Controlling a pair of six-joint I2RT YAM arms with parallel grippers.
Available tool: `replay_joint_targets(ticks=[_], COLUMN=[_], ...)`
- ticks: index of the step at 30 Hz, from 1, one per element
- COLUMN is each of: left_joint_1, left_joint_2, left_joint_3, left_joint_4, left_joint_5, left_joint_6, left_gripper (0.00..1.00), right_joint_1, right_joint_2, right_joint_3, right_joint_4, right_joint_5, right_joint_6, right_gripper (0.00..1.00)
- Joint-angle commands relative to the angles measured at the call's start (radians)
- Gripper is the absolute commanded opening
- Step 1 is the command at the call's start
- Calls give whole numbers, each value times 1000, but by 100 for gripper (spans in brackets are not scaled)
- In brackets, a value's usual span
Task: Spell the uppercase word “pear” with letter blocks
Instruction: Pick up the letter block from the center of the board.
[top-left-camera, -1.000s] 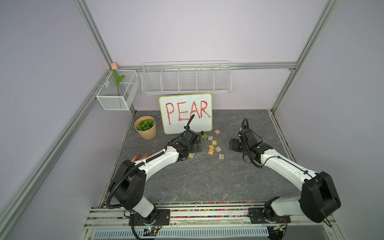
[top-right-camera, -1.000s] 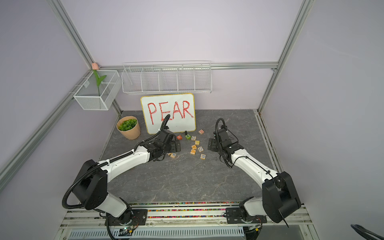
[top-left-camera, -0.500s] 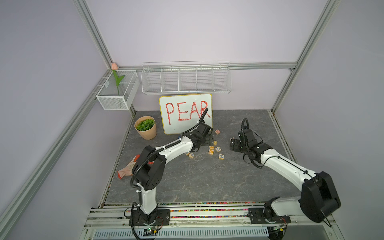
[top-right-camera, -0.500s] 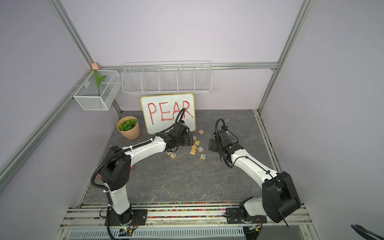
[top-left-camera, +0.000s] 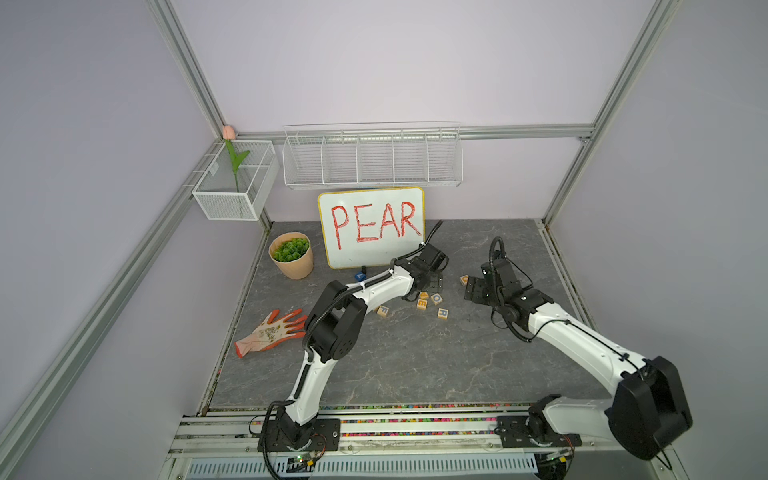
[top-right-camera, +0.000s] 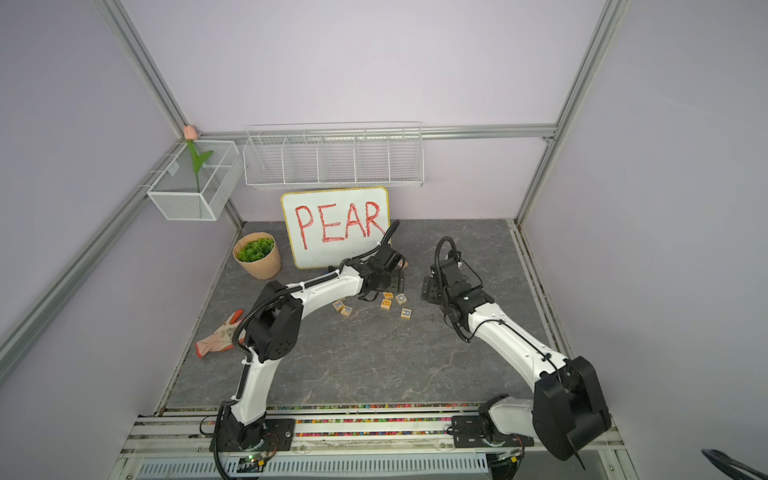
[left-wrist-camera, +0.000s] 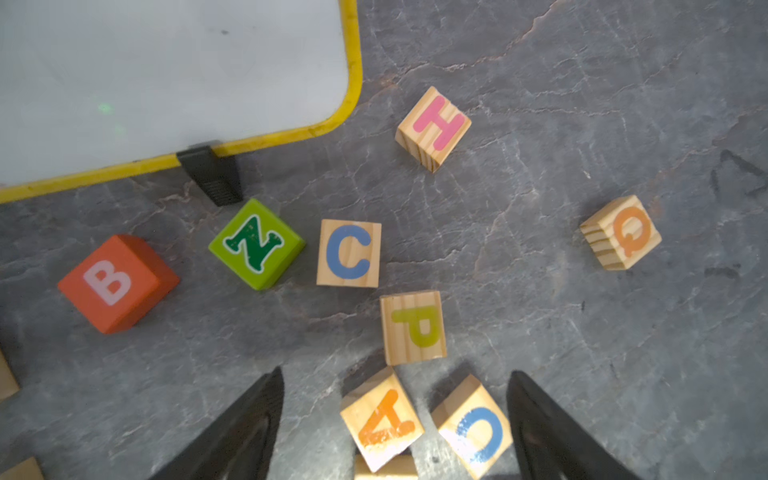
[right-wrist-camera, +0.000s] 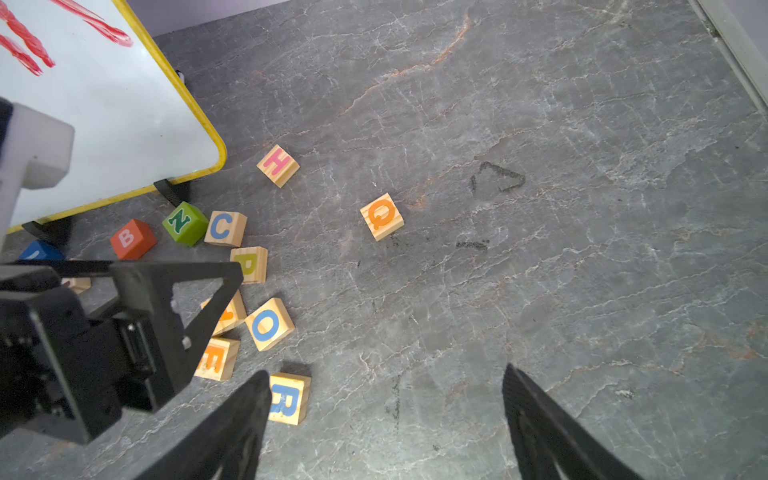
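While both arms stretch in from the near rail, the grippers hang low over the grey table (top-left-camera: 415, 365). Glove (top-left-camera: 270, 332) lies nearest, by the left edge. R block (right-wrist-camera: 289, 399) is the closest letter, flat, blue R up, just beside one finger of the right gripper (right-wrist-camera: 385, 371); its fingers stand wide apart, nothing between them. E block (right-wrist-camera: 216, 359) next, just behind and left of R. Then A block (left-wrist-camera: 384, 419) and O block (right-wrist-camera: 270, 324) side by side. The left gripper (left-wrist-camera: 395, 376) sits over that pair, fingers spread wide, A and O lying between them; can't tell if a finger touches O. P block (left-wrist-camera: 413, 328) just past A, yellow letter up, loose on the table. C block (left-wrist-camera: 349, 253) just beyond P. N cube (left-wrist-camera: 255, 245), green, and B cube (left-wrist-camera: 116, 282), red, run left from C along the whiteboard (top-left-camera: 370, 255) foot. Q block (left-wrist-camera: 621, 232) sits apart to the right, H block (left-wrist-camera: 434, 126) further back near the whiteboard corner. Whiteboard reads PEAR in red, leaning at the back wall; pot (top-left-camera: 291, 254) to its left, wire basket (top-left-camera: 372, 162) on the wall above.
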Motion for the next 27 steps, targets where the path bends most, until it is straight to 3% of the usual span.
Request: replay_joint_targets(ticks=[1,9,19,27], left_joint_1=[-21,-22,-23,-23], left_joint_2=[43,111,185,216], left_joint_3=[72,132,208,249], left_joint_4=[-63,-93,-131,-164], left_joint_5=[-50,-50,-89,-92], left_joint_6=[-3,-20,-4,-17], left_gripper=[82,66,58,40], right_joint_1=[-4,-6,-8,-9], right_joint_2=[-24,-38,-52,-62], right_joint_3=[-36,-48,-49,-61], right_joint_4=[-26,-32,-30,-30], right_joint_5=[22,32,32,37], right_joint_6=[-11,-16,-28,-30], right_gripper=[89,89,89,89])
